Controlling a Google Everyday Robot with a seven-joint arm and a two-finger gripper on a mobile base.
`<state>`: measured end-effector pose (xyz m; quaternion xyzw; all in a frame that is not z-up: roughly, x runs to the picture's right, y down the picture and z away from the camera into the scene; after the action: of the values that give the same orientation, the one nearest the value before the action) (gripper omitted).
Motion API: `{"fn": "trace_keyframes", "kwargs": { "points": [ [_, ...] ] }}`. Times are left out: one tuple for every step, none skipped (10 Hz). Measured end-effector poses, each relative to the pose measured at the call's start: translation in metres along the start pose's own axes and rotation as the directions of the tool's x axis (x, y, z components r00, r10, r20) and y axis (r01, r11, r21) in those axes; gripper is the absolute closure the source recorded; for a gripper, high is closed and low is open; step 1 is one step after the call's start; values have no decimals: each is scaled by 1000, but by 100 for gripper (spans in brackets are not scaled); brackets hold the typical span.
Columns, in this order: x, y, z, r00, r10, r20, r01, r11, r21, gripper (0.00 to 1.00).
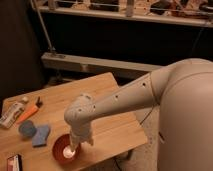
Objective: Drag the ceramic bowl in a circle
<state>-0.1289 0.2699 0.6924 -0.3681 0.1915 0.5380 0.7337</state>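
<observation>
The ceramic bowl is a round reddish-brown bowl with a pale centre, sitting near the front edge of the wooden table. My gripper hangs from the white arm and reaches down into the bowl's right half, with its tip at or just above the pale centre. The wrist hides the bowl's right rim.
A blue-grey round cup and a blue-grey sponge lie left of the bowl. An orange tool and a white tube lie at the far left. A small packet is at the front left corner. A metal rail runs behind the table.
</observation>
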Motion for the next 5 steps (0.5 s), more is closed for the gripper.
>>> {"fn": "trace_keyframes", "kwargs": {
  "points": [
    [-3,2,5,1000,-5,-2,5,1000,-2,35],
    [-5,4,11,1000,-11,-5,11,1000,-4,35],
    [-8,6,15,1000,-16,-7,16,1000,-4,35],
    [-11,8,20,1000,-22,-8,22,1000,-2,35],
    [-14,8,23,1000,-29,-7,29,1000,1,38]
  ]
}}
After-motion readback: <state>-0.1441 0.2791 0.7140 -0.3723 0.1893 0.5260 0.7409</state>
